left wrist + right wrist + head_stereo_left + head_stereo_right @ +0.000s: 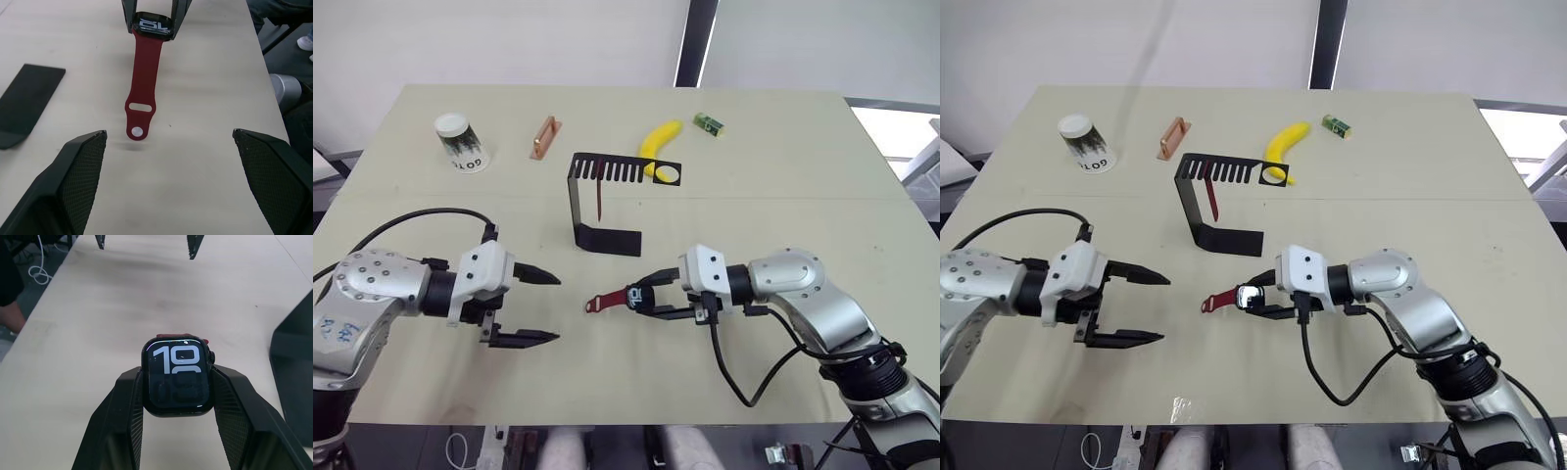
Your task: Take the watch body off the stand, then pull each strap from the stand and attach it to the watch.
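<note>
Digits "10" on watch body point(178, 376) screen

Silver arms, white wrists, black cables

Both eye views are looking forward and down over the table point(783, 176) from head height. Wrist cameras are facing each other closely, both showing the watch body point(178, 382).

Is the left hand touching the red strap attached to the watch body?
Apart. The left wrist view shows the strap's free end in the air over bare table ahead of the open left hand, between its spread fingers.
</note>
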Robot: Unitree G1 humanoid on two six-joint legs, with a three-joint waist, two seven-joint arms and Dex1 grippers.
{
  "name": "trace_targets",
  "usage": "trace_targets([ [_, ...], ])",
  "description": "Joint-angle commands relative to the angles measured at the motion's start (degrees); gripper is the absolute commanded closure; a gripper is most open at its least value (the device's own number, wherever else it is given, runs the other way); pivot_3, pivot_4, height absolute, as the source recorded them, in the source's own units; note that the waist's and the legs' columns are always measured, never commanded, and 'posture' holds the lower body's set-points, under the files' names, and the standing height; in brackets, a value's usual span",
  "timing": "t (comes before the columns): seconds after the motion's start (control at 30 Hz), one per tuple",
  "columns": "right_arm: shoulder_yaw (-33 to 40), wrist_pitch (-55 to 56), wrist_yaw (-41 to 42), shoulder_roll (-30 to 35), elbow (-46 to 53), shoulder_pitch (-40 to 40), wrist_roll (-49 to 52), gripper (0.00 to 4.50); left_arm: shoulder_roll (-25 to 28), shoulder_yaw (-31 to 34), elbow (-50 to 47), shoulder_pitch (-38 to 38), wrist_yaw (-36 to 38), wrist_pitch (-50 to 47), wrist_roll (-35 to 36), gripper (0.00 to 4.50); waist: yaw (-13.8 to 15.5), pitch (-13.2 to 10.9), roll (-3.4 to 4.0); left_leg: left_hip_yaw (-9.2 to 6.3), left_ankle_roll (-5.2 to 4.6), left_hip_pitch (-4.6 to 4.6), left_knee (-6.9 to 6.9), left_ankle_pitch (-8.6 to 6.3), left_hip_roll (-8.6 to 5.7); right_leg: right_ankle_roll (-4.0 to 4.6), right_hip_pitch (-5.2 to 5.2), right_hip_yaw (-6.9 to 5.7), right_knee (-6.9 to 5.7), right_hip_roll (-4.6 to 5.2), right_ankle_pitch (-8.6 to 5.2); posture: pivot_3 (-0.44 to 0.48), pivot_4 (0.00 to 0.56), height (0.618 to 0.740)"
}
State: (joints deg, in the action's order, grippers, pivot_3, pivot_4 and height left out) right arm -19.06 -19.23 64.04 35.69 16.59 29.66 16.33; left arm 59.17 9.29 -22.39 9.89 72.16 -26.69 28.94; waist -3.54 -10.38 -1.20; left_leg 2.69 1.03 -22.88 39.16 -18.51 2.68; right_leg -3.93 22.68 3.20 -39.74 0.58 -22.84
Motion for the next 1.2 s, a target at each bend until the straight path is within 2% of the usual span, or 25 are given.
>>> trace_targets([
  [0.03,-1.7,-0.4,-0.5,-0.8,2.0,-1.1,-1.2,2.97,2.1,4.1,-2.2,-3.0,1.4,0.5,1.1,0.05,0.1,0.0,0.0,0.0,0.0,0.0,0.0,0.0,0.0,0.0,0.0,0.0,0.0,0.0,0.0,0.0,0.15,0.74],
  [0.3,-5.1,-2.3,-0.9,-0.7,1.7,-3.2,-4.9,2.97,3.1,4.3,-1.3,-6.6,1.8,4.8,-1.5,0.05,0.2,0.0,0.0,0.0,0.0,0.0,0.0,0.0,-0.02,0.0,-0.01,-0.01,0.01,0.0,0.0,0.0,0.15,0.74],
  [1.03,-6.4,-5.5,-0.8,0.1,1.8,-3.8,-9.8,2.97,1.6,1.0,-0.6,-4.1,-0.2,6.5,-2.2,0.05,0.1,0.0,0.0,0.0,0.0,0.02,0.0,0.0,-0.02,0.01,0.0,-0.01,-0.04,-0.02,0.0,0.0,0.15,0.74],
  [1.2,-4.9,-5.7,0.9,1.2,2.6,-3.7,-8.1,0.6,0.7,0.7,-0.8,-3.3,-1.2,6.5,-1.9,0.0,0.1,0.0,0.0,0.0,0.0,0.02,0.0,0.0,-0.02,0.01,0.0,-0.01,-0.05,-0.03,0.0,0.0,0.15,0.74],
])
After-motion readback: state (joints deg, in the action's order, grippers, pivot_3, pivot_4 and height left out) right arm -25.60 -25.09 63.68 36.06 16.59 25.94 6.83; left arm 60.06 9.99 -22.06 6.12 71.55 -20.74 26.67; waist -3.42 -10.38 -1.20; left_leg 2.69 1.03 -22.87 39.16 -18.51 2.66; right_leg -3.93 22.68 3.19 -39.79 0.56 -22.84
